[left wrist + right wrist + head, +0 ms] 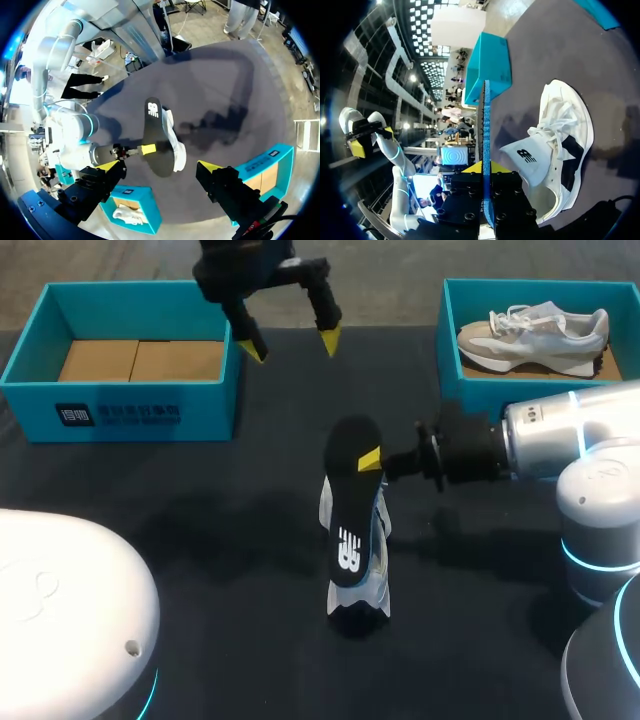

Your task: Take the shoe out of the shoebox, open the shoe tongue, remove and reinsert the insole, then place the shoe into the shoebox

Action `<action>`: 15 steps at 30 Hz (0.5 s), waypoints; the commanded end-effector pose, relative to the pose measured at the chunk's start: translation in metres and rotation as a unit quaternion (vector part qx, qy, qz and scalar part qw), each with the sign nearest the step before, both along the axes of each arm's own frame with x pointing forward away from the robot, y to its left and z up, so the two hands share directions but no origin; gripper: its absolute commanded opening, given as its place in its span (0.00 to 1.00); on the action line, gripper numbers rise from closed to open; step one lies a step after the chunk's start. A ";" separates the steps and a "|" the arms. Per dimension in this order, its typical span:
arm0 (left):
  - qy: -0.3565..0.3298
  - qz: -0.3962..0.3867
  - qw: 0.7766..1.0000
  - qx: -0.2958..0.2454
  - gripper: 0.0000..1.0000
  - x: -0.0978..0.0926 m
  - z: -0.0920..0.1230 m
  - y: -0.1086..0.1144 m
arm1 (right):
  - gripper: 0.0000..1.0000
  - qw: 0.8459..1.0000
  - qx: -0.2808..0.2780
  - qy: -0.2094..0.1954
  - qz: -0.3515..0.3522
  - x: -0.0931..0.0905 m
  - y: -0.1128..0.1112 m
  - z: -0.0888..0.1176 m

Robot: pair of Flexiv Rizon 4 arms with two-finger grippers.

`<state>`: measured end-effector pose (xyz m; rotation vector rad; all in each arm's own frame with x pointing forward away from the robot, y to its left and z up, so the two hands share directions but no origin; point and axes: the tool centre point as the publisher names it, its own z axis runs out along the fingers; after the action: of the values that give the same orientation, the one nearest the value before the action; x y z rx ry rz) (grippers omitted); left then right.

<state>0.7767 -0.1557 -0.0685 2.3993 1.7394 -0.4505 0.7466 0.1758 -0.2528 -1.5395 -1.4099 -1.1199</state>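
Insole is clamped edge-on by the right gripper, fingers closed on it, and held roughly flat over the shoe standing mid-table. Left gripper is spread wide, empty, beside the left shoebox. A second shoe is seen in the right shoebox.

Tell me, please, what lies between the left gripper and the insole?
Nothing: the head view shows only bare dark table between the left gripper and the insole; the left wrist view agrees.
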 end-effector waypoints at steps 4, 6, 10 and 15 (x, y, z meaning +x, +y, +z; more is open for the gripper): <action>-0.007 -0.009 0.999 0.045 1.00 0.004 -0.005 -0.013 | 0.00 1.000 0.000 0.002 0.002 0.002 0.008 -0.002; -0.007 -0.009 0.999 0.045 1.00 0.004 -0.008 -0.014 | 0.00 1.000 0.002 0.002 0.002 0.001 0.009 -0.001; -0.013 -0.011 0.998 0.056 1.00 0.001 -0.012 -0.017 | 0.00 1.000 0.006 0.001 0.003 0.000 0.010 -0.001; -0.016 -0.011 0.999 0.036 1.00 -0.005 -0.014 -0.018 | 0.00 1.000 0.010 0.002 0.002 -0.002 0.011 0.001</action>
<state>0.7757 -0.1783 -0.0790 2.4842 1.7561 -0.3489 0.7457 0.1842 -0.2525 -1.5187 -1.3959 -1.1206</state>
